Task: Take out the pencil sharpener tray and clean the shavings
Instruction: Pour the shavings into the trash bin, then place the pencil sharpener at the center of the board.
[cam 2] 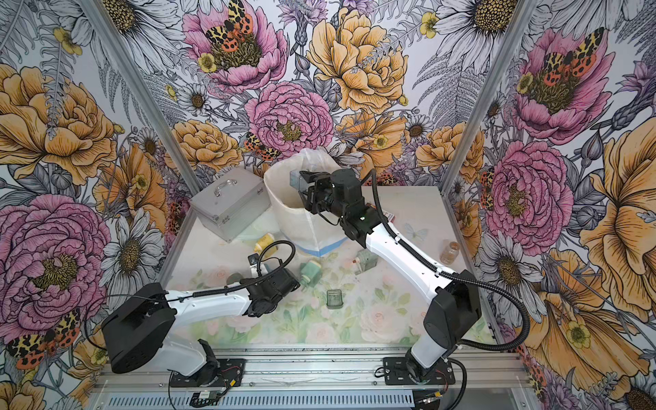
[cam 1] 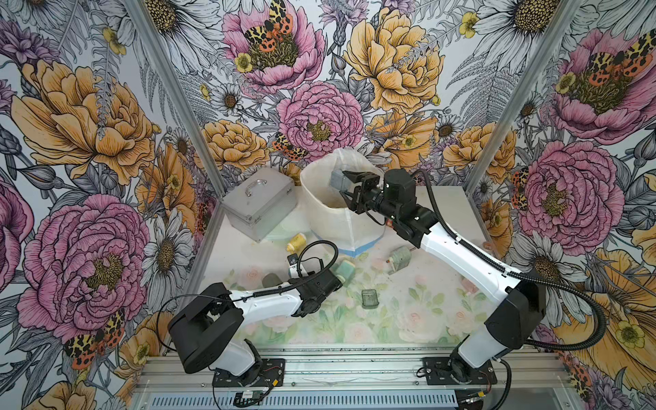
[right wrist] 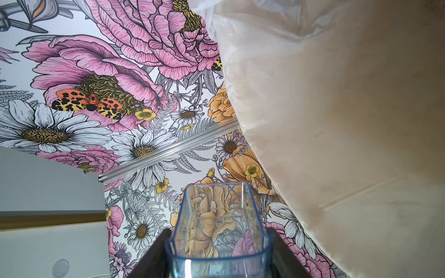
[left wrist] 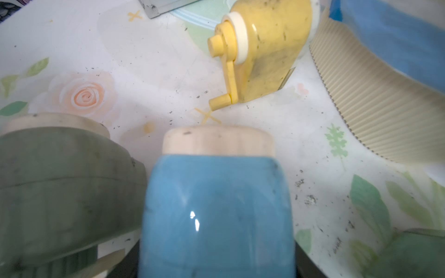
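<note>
**Tray over the bin: shake it clean, mind the liner**

Closest to the right wrist lens is the clear, blue-tinted tray. The right gripper pinches it across its width, jaws about half open on its side walls. In both top views the tray hangs just above the centre of the frame, over the mouth of the white lined bin. Only a thin brownish film of shavings clings to the tray's walls, so I judge the dumping to be nearly done.

To finish well, keep the tray's open end inside the rim and tipped down. Loosen the residue with small shakes rather than a tighter squeeze, since thin plastic like this will probably flex or slip out. The loose liner stands just beside the tray and could snag it or catch the falling dust.

The left gripper is closed on the blue sharpener. In the top views this is left of centre, where the wrist hides the sharpener. A green sharpener sits right beside it; I cannot tell whether they touch. A yellow sharpener lies between them and the bin.

A grey sharpener rests near the right forearm, on the way back from the bin. A second tray lies alone at the centre. A metal case stands to the left of the bin. More shavings speckle the floral mat, so some cleaning remains.
</note>
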{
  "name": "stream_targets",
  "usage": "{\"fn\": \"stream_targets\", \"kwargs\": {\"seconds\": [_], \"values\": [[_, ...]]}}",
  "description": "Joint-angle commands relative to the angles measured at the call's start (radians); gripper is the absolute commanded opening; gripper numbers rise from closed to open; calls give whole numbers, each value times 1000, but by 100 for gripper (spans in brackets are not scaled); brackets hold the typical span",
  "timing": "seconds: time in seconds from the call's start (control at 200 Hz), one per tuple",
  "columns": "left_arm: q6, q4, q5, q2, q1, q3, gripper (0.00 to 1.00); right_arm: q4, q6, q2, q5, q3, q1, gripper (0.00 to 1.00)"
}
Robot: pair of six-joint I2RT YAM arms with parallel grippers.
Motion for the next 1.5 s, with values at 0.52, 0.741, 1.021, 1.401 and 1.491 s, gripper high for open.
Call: {"fn": "stream_targets", "kwargs": {"seconds": [0.52,0.741,1.021,1.401,1.491], "values": [[16,124,51,37,54,-4,17,-95,-77,-14,11,55,-20,29],[5,124,51,25,49,-17,34,-117,-84,-11,-3,33,-24,29],[-7,123,49,14,45,-27,51,-128,-99,3,-7,57,-27,29],[-32,96,40,9,43,-21,60,-135,-107,13,-24,66,-31,29],[-33,82,40,12,44,-12,63,-135,-108,14,-26,68,-33,29]]}}
